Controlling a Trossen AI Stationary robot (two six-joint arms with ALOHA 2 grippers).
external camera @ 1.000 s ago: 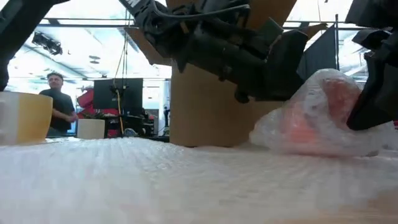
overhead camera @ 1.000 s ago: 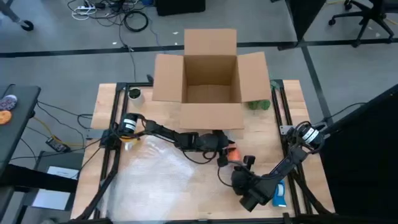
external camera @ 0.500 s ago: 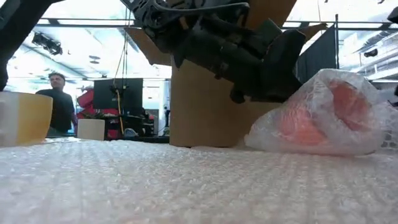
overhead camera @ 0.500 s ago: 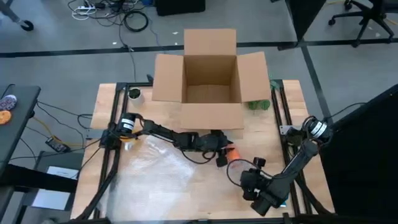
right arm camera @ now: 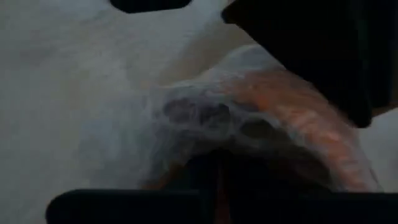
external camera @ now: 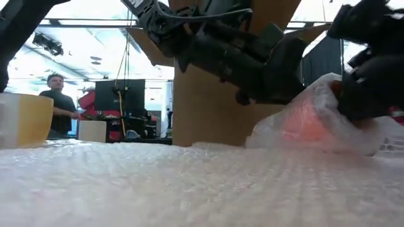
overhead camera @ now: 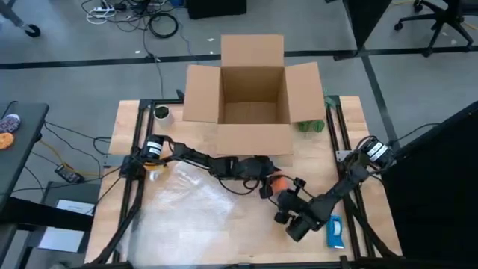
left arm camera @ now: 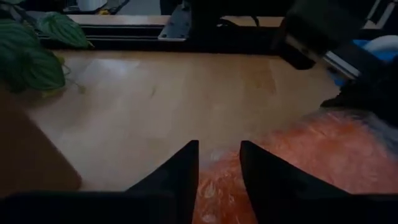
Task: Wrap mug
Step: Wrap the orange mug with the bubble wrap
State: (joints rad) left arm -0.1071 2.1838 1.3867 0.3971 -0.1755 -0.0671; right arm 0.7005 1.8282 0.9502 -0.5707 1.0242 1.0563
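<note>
The orange mug lies on the table in front of the cardboard box, covered by a fold of clear bubble wrap whose main sheet spreads to the near left. My left gripper reaches in from the left and is shut on the wrap at the mug's far-left side. My right gripper comes from the near right with its fingers shut, up against the wrapped mug. My left gripper pinches bubble wrap between its two fingers, right at the mug's side, slanting down from the table's left. The wrapped mug rests on the table; whether the fingers also have the mug's rim, I cannot tell. My right gripper pushes its shut fingers against the wrap on the mug's near-right side, slanting down from the near right. The wrap bulges over the mug there.
An open cardboard box stands at the far middle. A green leafy thing lies to its right. A flat blue-and-white object lies near the right front corner. A yellowish cup stands at the left. A person stands beyond the table.
My right gripper drew back toward the near edge, off the wrapped mug, then came back toward the mug and now lies against the wrap. The wrap over the mug is pushed in on that side. The mug stays where it was.
</note>
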